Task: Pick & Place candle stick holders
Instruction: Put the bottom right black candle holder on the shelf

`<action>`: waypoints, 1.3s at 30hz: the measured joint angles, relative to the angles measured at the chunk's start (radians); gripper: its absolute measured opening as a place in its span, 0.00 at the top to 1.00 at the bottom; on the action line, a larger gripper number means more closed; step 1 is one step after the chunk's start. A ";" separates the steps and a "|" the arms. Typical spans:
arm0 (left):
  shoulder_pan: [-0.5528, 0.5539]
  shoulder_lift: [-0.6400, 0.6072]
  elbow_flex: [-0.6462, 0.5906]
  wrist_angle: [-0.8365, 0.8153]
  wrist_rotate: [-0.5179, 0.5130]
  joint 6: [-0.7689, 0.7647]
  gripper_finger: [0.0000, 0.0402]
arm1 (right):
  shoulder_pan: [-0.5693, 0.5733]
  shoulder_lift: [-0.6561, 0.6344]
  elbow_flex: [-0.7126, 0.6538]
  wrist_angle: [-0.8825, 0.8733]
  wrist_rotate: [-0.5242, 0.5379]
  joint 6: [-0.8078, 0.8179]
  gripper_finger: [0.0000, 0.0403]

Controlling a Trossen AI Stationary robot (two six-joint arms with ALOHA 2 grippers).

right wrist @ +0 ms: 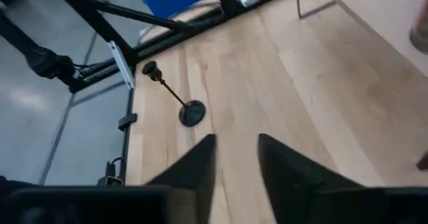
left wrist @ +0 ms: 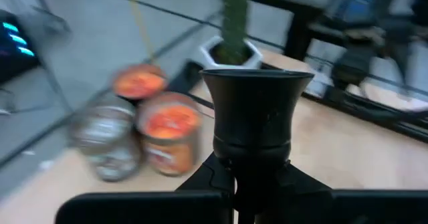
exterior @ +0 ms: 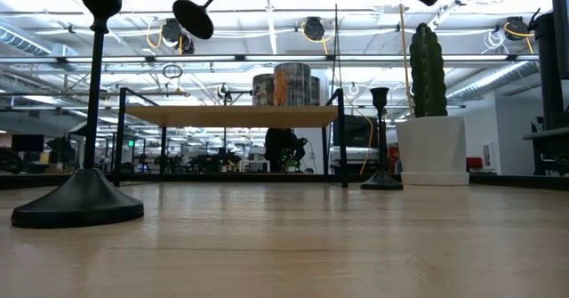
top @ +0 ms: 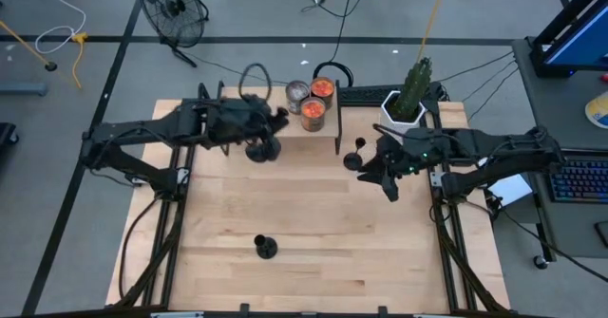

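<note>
Three black candle stick holders show. One stands on its round base at the table's near middle point(top: 265, 248), large at the left of the low view point(exterior: 84, 111) and seen in the right wrist view point(right wrist: 175, 98). One stands on its base beside the right gripper point(top: 359, 148) point(exterior: 380, 138). My left gripper point(top: 271, 128) is shut on the third holder point(left wrist: 257, 110), high above the table by the shelf. My right gripper point(top: 382, 173) point(right wrist: 237, 164) is open and empty above the table's right half. My left gripper pinches the holder's thin stem just below the cup top point(left wrist: 255, 174) between its two fingers, which lie across the stem. The holder is lifted clear of the table and tilted, its round base point(exterior: 192, 18) hanging low, toward the table's near side point(top: 264, 150).
A low wooden shelf on black legs point(top: 328, 133) point(exterior: 231, 116) stands at the table's far middle, with three glass jars point(top: 312, 100) on it. A cactus in a white pot point(top: 407, 98) point(exterior: 431, 147) stands at the far right.
</note>
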 joint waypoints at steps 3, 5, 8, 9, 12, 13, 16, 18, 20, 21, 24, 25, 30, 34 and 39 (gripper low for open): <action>0.031 -0.014 0.001 0.043 -0.033 0.048 0.95 | 0.009 -0.059 -0.085 0.080 0.000 -0.018 0.88; 0.061 -0.030 -0.001 0.042 -0.034 0.091 0.95 | 0.013 -0.097 -0.137 0.139 0.000 -0.028 0.96; 0.115 -0.041 0.002 0.068 -0.035 0.137 0.95 | 0.013 -0.153 -0.211 0.219 0.011 -0.037 0.97; 0.137 -0.048 0.000 0.055 -0.033 0.147 0.95 | 0.013 -0.173 -0.234 0.247 0.023 -0.038 0.97; 0.206 -0.053 0.000 0.085 0.003 0.187 0.95 | 0.012 -0.226 -0.295 0.292 0.057 -0.038 0.99; 0.232 -0.055 0.001 0.087 0.023 0.200 0.95 | 0.012 -0.239 -0.312 0.304 0.066 -0.038 0.99; 0.309 -0.050 0.000 0.103 0.096 0.237 0.95 | 0.012 -0.276 -0.355 0.339 0.080 -0.045 0.99; 0.357 -0.042 0.000 0.117 0.144 0.261 0.95 | 0.012 -0.290 -0.371 0.345 0.079 -0.046 0.99; 0.402 -0.035 -0.007 0.157 0.184 0.276 0.95 | 0.012 -0.297 -0.382 0.344 0.079 -0.046 1.00; 0.426 -0.035 -0.017 0.176 0.208 0.282 0.95 | 0.012 -0.299 -0.384 0.344 0.079 -0.046 1.00; 0.493 -0.035 -0.068 0.288 0.304 0.282 0.95 | 0.012 -0.300 -0.391 0.345 0.080 -0.045 0.99; 0.514 -0.036 -0.093 0.323 0.338 0.275 0.95 | 0.012 -0.300 -0.394 0.345 0.080 -0.046 0.99; 0.595 -0.034 -0.218 0.465 0.432 0.267 0.95 | 0.012 -0.300 -0.404 0.345 0.083 -0.046 1.00; 0.655 -0.038 -0.314 0.603 0.480 0.262 0.95 | 0.012 -0.300 -0.416 0.344 0.082 -0.045 1.00; 0.742 -0.039 -0.461 0.843 0.549 0.198 0.95 | 0.012 -0.300 -0.431 0.344 0.082 -0.038 0.99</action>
